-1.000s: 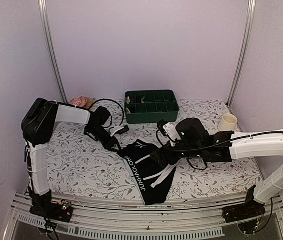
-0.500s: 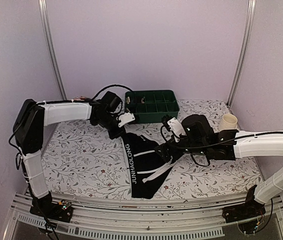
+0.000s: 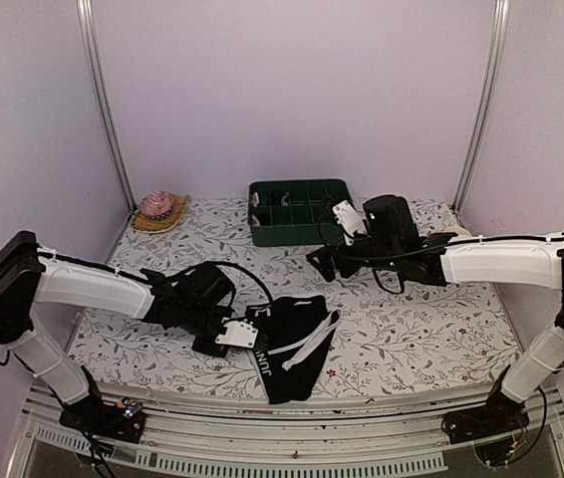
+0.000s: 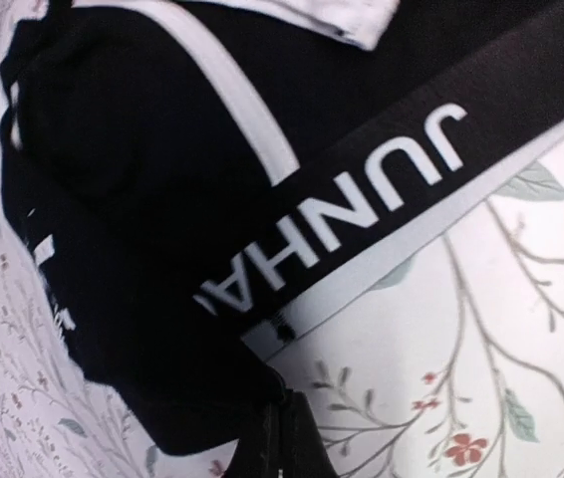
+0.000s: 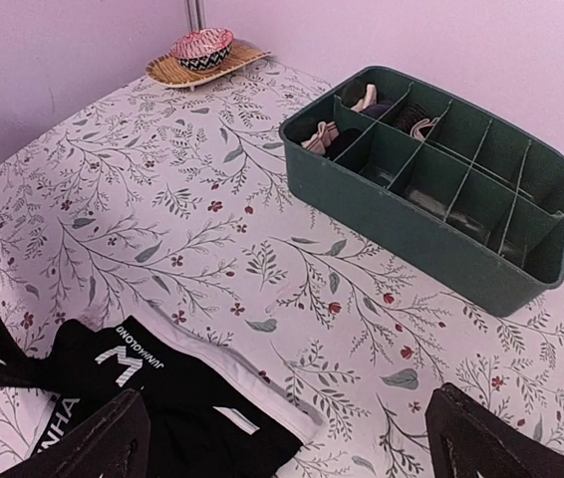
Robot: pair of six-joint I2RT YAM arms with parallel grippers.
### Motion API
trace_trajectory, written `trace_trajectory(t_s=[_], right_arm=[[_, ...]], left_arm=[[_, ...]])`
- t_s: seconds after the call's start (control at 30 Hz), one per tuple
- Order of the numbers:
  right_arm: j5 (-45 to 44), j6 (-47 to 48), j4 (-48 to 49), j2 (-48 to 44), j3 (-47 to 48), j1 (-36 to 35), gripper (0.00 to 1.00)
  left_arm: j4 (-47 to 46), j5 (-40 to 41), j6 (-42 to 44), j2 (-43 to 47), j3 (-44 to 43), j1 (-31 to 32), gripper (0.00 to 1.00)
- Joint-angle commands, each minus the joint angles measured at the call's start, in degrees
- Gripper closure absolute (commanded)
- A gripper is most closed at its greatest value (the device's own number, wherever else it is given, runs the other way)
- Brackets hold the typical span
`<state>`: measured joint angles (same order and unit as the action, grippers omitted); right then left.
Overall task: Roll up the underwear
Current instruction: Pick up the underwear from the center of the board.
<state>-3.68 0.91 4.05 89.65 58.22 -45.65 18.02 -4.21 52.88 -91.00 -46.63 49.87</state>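
The left pincer [image 3: 232,336] is clamping the waistband [image 4: 362,199] of the striped boxer briefs [image 3: 292,344] bunched just ahead of it while the right pincer [image 3: 327,261] is gaping well beyond them, so 1-sided pulling is probably risking dragging, not rolling.

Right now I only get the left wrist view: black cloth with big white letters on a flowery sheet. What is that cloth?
Observer: A pair of black boxer briefs, bunched at the front of the table.
Operator: Is something holding them?
Observer: Yes, the left tool is shut on their waistband edge.
Operator: And the other arm?
Observer: The right tool is open and holds nothing; it hovers near a green divided tray.
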Motion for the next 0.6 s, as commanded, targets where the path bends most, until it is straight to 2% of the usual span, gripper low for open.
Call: trace_trajectory(t_s=[0.0, 0.23, 0.43, 0.57], right_arm=[[10.43, -0.60, -2.40, 7.20, 9.89, 1.61, 0.01], [20.67, -0.10, -18.09, 26.89, 30.09, 1.71, 0.01], [31.89, 0.21, -18.88, 35.82, 35.47, 1.62, 0.00], [33.46, 1.39, -20.80, 39.24, 37.53, 0.64, 0.00]], left_arm=[[-7.85, 0.79, 3.33, 1.09, 4.65, 3.92, 1.00], [-10.48, 1.20, -1.45, -4.32, 4.23, 6.23, 1.00], [-11.53, 0.61, -2.26, -5.14, 4.55, 6.39, 1.00], [-11.76, 0.33, -2.44, -4.35, 4.77, 6.46, 1.00]])
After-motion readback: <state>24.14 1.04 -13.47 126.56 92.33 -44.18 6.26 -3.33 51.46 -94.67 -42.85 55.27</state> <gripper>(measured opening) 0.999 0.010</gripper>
